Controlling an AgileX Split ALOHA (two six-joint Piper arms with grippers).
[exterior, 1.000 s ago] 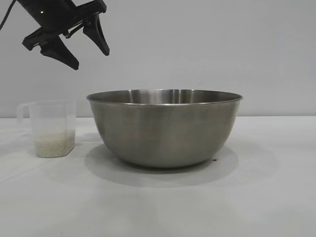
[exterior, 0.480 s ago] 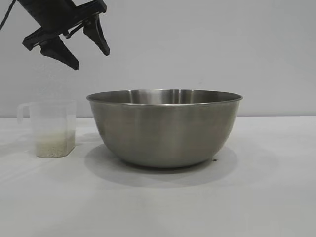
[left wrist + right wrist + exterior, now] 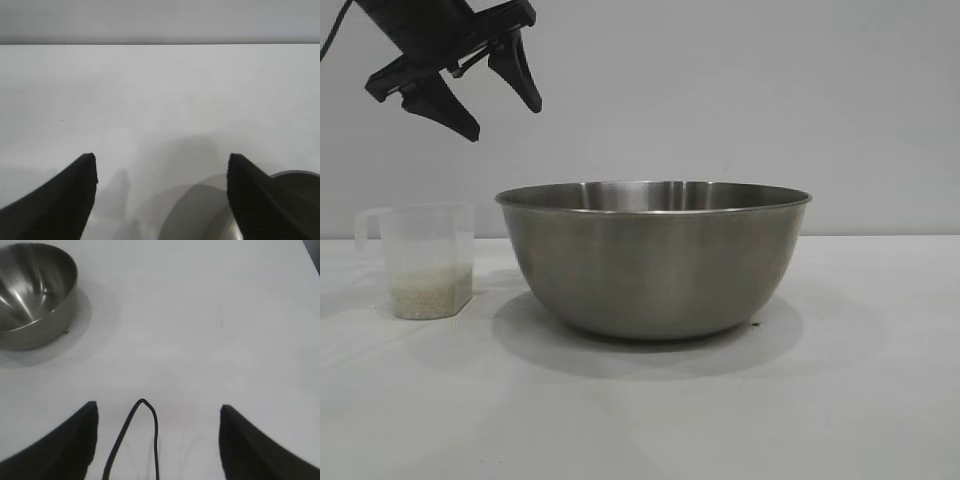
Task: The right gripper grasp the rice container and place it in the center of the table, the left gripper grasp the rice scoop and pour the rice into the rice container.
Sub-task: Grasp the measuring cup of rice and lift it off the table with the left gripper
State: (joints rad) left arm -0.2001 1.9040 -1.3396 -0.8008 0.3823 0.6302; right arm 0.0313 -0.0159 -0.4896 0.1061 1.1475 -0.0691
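Exterior view: the rice container (image 3: 653,258) is set mid-frame on the table (image 3: 860,400); the rice scoop (image 3: 425,260) stands ungrasped at left, rice (image 3: 430,295) unpoured; the left gripper (image 3: 500,108) hangs wide-fingered at upper left.

Right wrist view: the right gripper (image 3: 157,440) is seen wide, empty, well apart from the container.

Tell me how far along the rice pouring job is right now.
Done: the rice container stands on the table, and the right gripper is open, clear of it. In hand: the left gripper hangs open above the rice scoop, not touching it. Left: grasping the scoop and pouring; the rice sits in the scoop's bottom, and the bowl's inside shows none in the right wrist view.
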